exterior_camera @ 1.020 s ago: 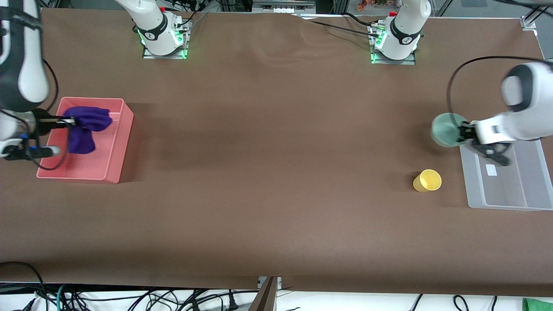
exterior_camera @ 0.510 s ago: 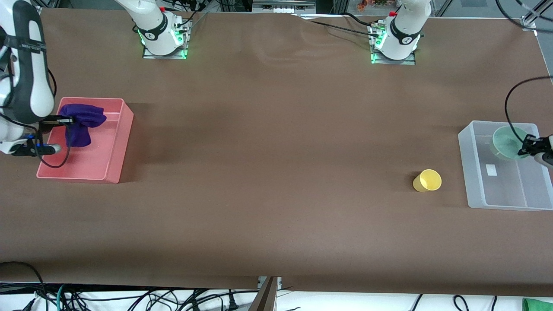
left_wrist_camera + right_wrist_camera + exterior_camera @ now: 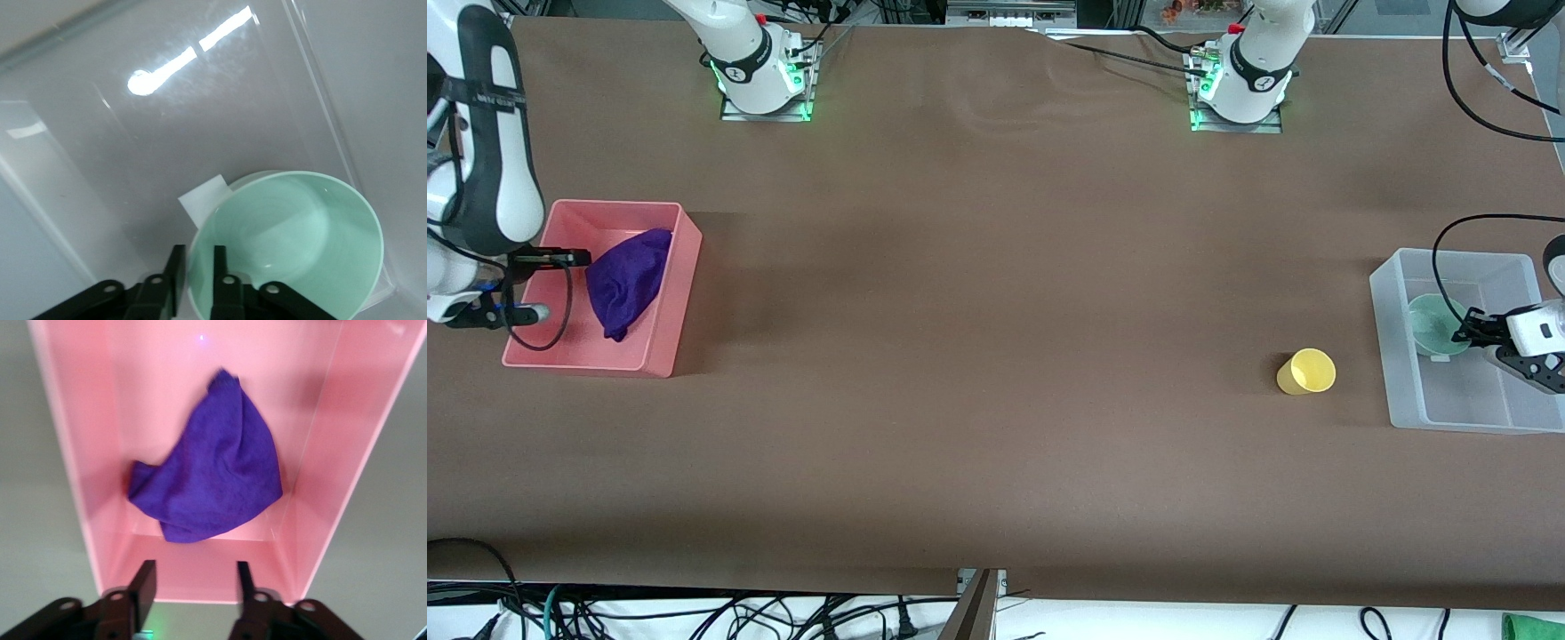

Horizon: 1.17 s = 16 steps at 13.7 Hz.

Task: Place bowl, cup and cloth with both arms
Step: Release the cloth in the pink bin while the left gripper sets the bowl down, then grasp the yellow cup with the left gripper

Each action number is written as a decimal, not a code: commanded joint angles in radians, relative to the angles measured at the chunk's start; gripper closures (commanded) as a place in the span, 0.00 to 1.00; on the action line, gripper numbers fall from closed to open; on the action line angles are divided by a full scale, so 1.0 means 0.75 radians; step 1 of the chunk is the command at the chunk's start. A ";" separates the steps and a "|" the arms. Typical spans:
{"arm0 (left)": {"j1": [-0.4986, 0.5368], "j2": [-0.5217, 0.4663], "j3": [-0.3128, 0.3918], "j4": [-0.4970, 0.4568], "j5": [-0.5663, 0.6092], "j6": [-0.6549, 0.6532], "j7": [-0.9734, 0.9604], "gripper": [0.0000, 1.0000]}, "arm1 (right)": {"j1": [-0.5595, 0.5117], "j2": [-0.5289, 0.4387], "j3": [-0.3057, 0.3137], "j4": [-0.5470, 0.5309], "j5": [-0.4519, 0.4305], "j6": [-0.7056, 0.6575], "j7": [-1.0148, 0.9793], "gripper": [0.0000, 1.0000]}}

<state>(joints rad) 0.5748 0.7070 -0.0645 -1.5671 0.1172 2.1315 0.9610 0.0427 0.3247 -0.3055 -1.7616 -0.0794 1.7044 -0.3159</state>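
Here the pink bin point(image 3: 665, 293) at mid-left holds the cloth point(image 3: 628, 280), the right gripper point(image 3: 580, 258) spread empty above it; at mid-right the clear bin point(image 3: 1383, 347) holds the bowl point(image 3: 1432, 322), its rim let go by the opening left gripper point(image 3: 1465, 336); the cup point(image 3: 1307, 371) stands beside that bin; no writing legible

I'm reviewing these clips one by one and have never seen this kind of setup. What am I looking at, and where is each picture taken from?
Two white robot arms work at a brown table. The wide picture looks down from across the table; the other two come from cameras on the arms' wrists. The right gripper is open over the pink bin, where the purple cloth lies, let go. The left gripper is opening to let go of the rim of the green bowl, inside the clear bin. The yellow cup lies on the table beside that bin, untouched.
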 commanded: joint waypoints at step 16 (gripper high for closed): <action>-0.267 -0.063 -0.382 -0.003 0.169 -0.156 -0.885 0.00 | 0.002 -0.273 0.358 0.361 0.169 -0.315 0.166 0.00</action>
<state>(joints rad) 0.3624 0.6887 -0.3511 -1.5663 0.2086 2.0273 0.2625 0.0524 0.1256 -0.0317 -1.5005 0.0403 1.4542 -0.2002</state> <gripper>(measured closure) 0.000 0.000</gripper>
